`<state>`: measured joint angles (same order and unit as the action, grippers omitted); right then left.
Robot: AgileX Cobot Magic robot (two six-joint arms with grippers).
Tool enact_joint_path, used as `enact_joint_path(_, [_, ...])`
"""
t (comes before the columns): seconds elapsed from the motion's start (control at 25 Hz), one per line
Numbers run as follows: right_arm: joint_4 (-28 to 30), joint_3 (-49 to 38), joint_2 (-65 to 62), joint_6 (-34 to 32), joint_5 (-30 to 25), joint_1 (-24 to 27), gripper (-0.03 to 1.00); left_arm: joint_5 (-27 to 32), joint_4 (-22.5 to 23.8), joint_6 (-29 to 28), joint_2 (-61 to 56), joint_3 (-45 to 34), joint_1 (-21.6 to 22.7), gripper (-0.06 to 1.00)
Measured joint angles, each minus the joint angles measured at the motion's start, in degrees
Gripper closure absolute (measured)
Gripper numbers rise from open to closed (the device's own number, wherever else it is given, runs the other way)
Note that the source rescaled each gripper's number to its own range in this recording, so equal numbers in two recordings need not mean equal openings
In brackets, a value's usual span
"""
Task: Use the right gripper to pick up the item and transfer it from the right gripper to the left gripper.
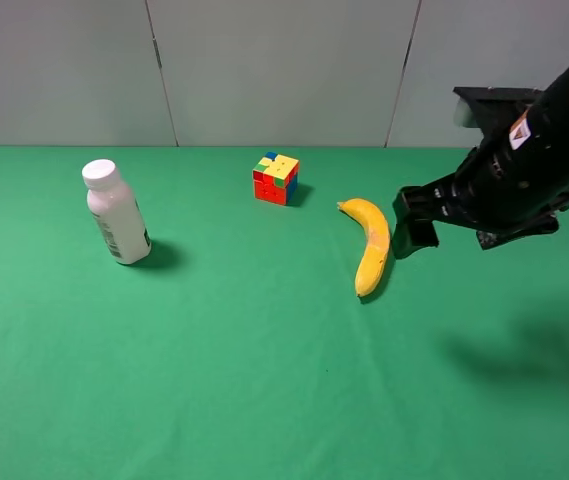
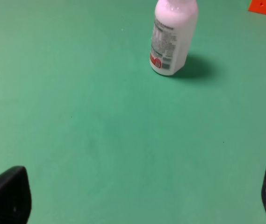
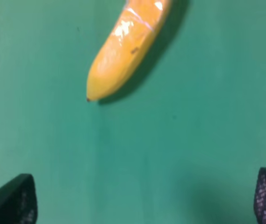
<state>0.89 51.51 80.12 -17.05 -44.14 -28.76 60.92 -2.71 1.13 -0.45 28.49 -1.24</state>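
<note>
Curved yellow banana (image 1: 372, 250) lies flat, ungripped, beside the spread right pincer (image 1: 411, 222)

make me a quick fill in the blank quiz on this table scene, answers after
1. The banana lies on the ____ cloth.
2. The ____ bottle stands upright, left of the puzzle cube in the high view.
3. The right gripper hovers beside the banana with its jaws ____.
Answers: green; white; open.

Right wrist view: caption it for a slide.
Open right gripper above the green table, the banana lying untouched ahead of its jaws.
</note>
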Motion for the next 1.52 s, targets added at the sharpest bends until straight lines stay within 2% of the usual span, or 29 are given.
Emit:
enact_joint_path(0.24, [1.11,1.95,7.64,-1.88,3.3,-0.06,-0.03,0.0,0.0,0.0,0.0,0.0,0.0,-0.03])
enact_joint_path(0.84, [4.89,15.77,26.49,-2.48,3.07,-0.06,-0.03,0.0,0.0,0.0,0.0,0.0,0.0,-0.03])
enact_joint_path(1.52, [4.74,16.39,35.46,-2.48,4.46,-0.06,-0.03,0.0,0.0,0.0,0.0,0.0,0.0,-0.03])
